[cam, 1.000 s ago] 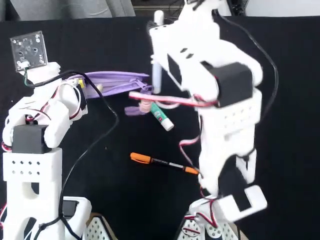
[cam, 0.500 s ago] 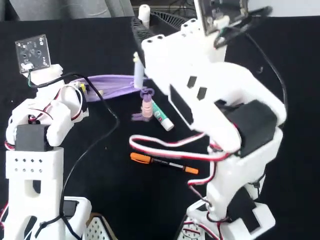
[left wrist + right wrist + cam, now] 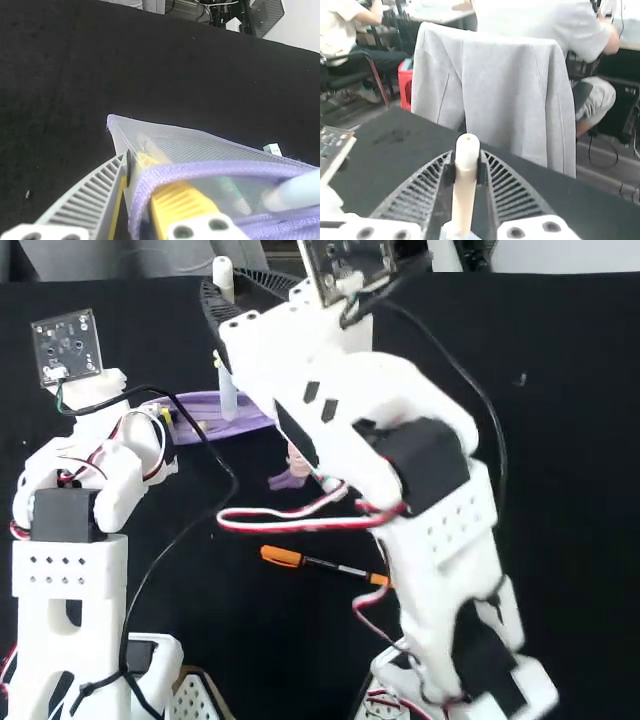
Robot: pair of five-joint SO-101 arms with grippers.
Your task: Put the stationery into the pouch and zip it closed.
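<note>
- Pouch: purple w/ mesh side, lies on black worktop toward the far side, in front of the left arm. Mouth looks open in left wrist view, purple rim arching over the mesh.
- Left claw: pressed together on the pouch's edge, grey finger on one side of the fabric, yellow-tipped finger on the other. In high view it sits at the pouch's left end.
- Right claw: pinching a white pen; pen stands upright between the two ribbed fingers, its rounded end poking past the tips.
- High view: right claw is above the pouch, white pen approx. vertical, lower end down at the pouch's top edge. Can't tell if the tip is inside or just touching.
- Left wrist view: pale pen end shows at the pouch mouth.
- Orange pen: flat on worktop, nearer the arm bases, well apart from pouch, partly behind the right arm.
- Small pink-purple item: on worktop just right of the pouch, half hidden by the right arm.
- Green-white stick: on worktop on the near side of the pouch.
</note>
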